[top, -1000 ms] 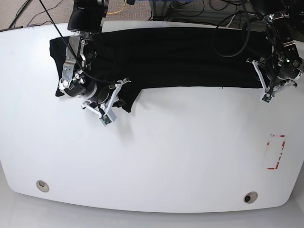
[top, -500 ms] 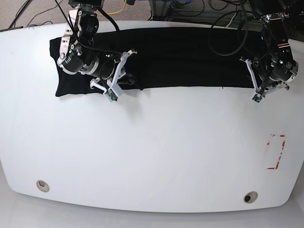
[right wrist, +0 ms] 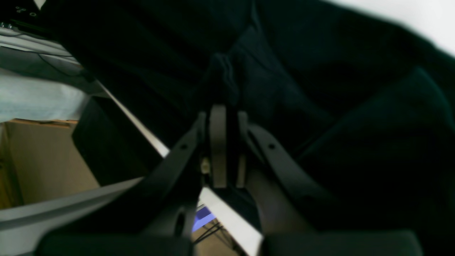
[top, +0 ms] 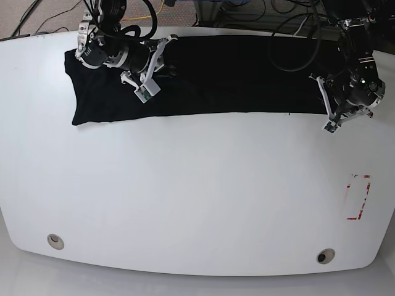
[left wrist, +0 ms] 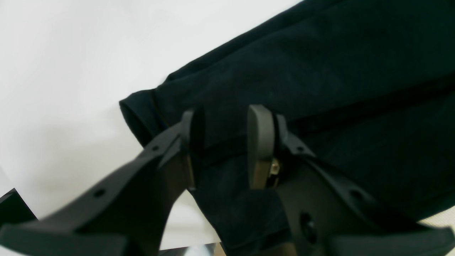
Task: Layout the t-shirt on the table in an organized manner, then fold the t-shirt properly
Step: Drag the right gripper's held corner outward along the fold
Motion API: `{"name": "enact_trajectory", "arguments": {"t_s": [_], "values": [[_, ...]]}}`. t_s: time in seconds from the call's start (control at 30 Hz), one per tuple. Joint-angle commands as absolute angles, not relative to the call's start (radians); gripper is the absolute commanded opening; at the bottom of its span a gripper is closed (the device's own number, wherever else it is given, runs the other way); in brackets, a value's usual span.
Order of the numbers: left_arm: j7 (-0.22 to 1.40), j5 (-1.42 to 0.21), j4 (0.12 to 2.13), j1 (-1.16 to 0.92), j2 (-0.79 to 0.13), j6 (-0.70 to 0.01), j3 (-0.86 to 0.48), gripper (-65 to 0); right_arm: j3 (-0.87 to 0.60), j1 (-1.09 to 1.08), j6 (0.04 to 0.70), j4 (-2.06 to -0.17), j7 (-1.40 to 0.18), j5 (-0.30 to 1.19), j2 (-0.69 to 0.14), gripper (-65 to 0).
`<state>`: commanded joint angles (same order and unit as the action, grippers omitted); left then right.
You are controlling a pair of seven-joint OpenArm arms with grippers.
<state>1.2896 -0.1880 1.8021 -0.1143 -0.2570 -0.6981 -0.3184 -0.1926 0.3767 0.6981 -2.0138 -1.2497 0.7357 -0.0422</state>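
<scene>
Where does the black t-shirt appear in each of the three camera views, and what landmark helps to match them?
Base view: the t-shirt lies as a long band along the far edge of the table.
Left wrist view: it fills the right and centre, under the open left hand.
Right wrist view: it fills most of the picture; the right hand is shut on a fold.
Shared landmark: the white table beside the fabric.

Right hand (right wrist: 227,149) pinching t-shirt (right wrist: 320,89)

white table (top: 185,203), black t-shirt (top: 234,74) on it
</scene>
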Motion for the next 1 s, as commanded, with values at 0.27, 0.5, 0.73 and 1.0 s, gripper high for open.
{"name": "enact_trajectory", "arguments": {"t_s": [0.27, 0.5, 0.73, 1.0], "values": [[1.264, -0.188, 1.781, -0.101, -0.259, -0.698, -0.32, -46.0, -0.193, 0.414, 0.698, -2.014, -1.25, 0.736, -0.042, -51.5], [1.267, -0.189, 1.785, -0.101, -0.259, -0.698, -0.32, -46.0, -0.225, 0.429, 0.698, -2.014, -1.251, 0.737, -0.042, -39.5], [1.27, -0.194, 1.79, -0.102, -0.259, -0.698, -0.32, -46.0, -0.283, 0.444, 0.698, -2.018, -1.257, 0.871, -0.067, -15.5], [1.303, -0.209, 1.882, -0.14, -0.248, -0.698, -0.32, -46.0, -0.338, 0.441, 0.698, -2.015, -1.256, 1.222, -0.173, -8.1]]}}
